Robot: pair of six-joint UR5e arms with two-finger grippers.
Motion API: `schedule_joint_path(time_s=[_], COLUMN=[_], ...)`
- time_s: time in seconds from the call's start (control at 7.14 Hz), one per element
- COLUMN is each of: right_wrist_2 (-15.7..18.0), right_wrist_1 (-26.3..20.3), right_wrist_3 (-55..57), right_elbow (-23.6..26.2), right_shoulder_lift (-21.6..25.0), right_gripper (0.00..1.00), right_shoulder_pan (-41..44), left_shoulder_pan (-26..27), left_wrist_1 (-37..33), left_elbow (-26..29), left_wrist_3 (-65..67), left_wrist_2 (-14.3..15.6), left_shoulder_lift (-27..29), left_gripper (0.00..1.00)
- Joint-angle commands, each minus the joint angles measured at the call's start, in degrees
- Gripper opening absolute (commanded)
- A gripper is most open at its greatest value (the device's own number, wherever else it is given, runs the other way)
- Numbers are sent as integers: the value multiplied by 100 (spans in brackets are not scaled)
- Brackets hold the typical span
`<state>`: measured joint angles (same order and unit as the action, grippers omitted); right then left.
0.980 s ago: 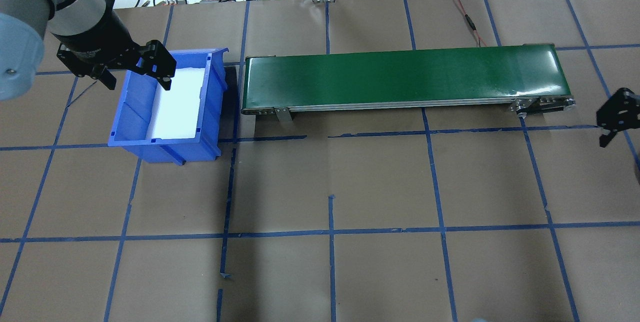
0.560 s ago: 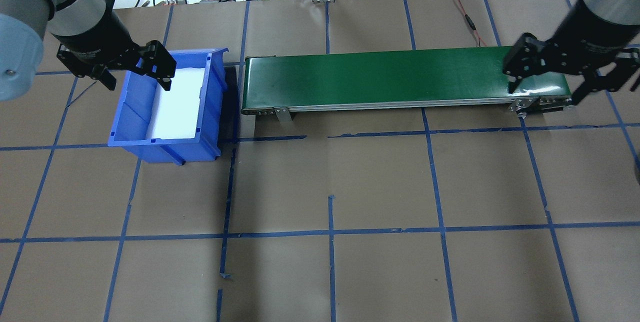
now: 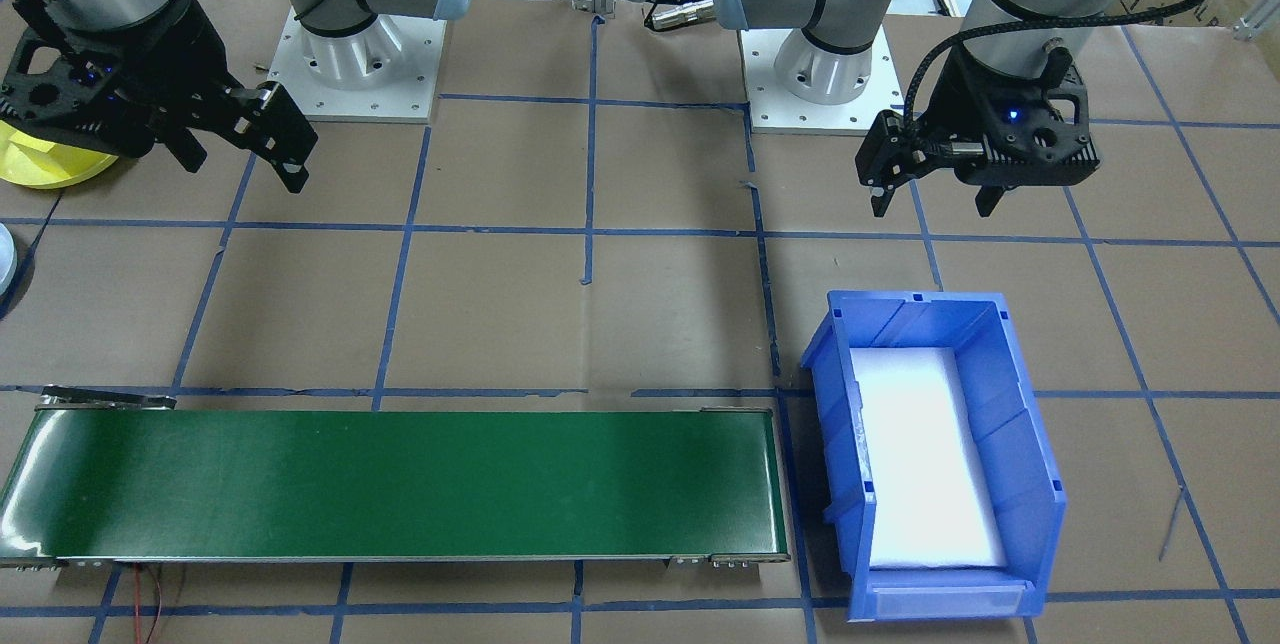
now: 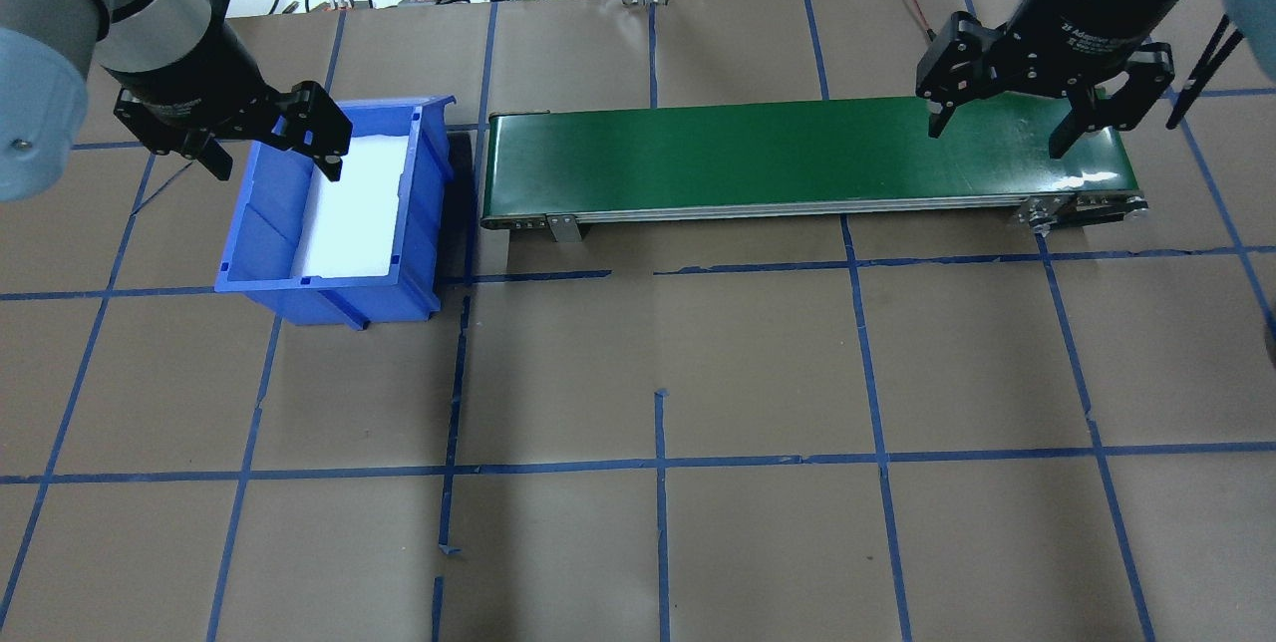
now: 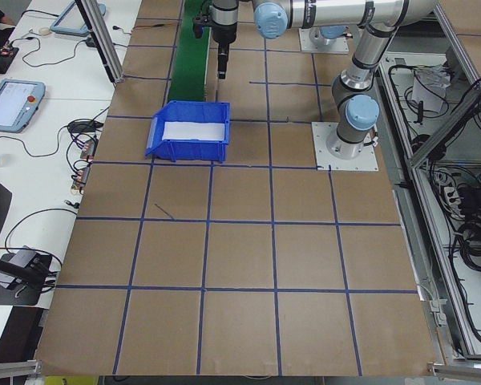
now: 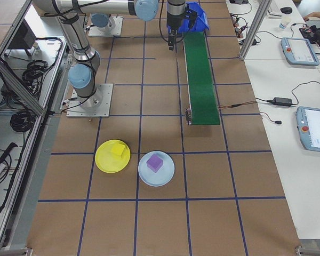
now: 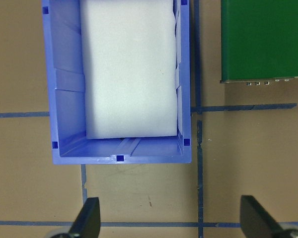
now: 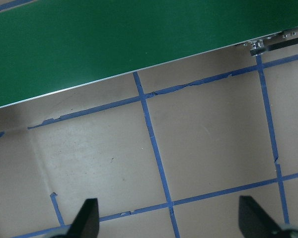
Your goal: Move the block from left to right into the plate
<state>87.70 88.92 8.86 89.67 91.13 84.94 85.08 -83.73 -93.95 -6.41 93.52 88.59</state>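
Brown paper, gridded in blue tape, is covering the table; the smooth green conveyor belt is bridging the foam-lined blue bin at 9 o'clock toward the plates; left gripper and right gripper are hovering spread open, empty; the purple block is sitting on the pale plate, yellow plate beside.

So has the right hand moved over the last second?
Yes. The right hand came in from the table's right edge and now hangs open over the brown paper beside the green conveyor; the conveyor itself stayed put.
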Motion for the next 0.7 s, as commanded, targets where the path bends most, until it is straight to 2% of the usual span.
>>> schedule_joint_path(time_s=[0.0,0.14,0.42,0.56], right_wrist_2=[54,37,256,222], right_wrist_1=[-23,-41,29,38], right_wrist_3=[2,-50,-95,-78], right_elbow=[6,15,-37,-38], right_shoulder_lift=[1,10,-86,-95], right_gripper=[100,100,100,100], right_shoulder_pan=[14,101,286,295], left_shoulder_pan=[0,0,0,0], left_wrist_1=[-3,-3,-3,-3], left_elbow=[0,0,0,0], left_wrist_3=[-1,-1,-9,-9], left_wrist_2=[0,0,-9,-9], left_shoulder_lift=[9,9,9,9], left_gripper=[100,100,100,100])
